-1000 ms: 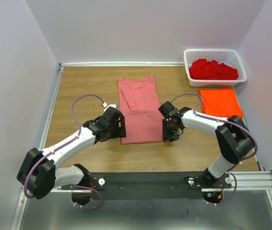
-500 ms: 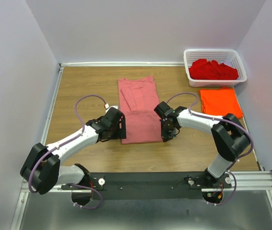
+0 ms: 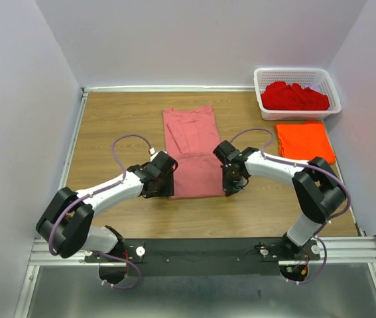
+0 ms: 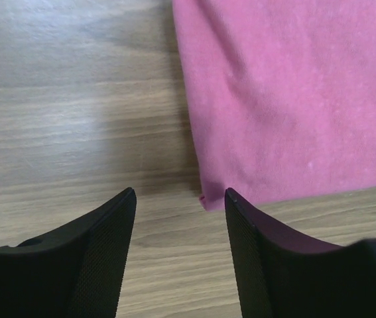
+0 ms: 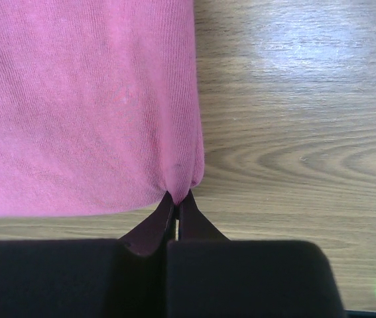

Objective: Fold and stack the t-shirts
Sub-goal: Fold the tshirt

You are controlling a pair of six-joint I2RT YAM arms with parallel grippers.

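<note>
Both arms are reaching forward and bending inward toward each other, wrists lying low. The left arm (image 3: 108, 193) is holding its pincer (image 4: 180, 197) angled downward with the two dark fingers spread apart, gripping nothing. The right arm (image 3: 284, 165) is pressing its pincer (image 5: 177, 200) fingers tightly together, pinching a corner of the pink t-shirt (image 5: 81, 99).
</note>
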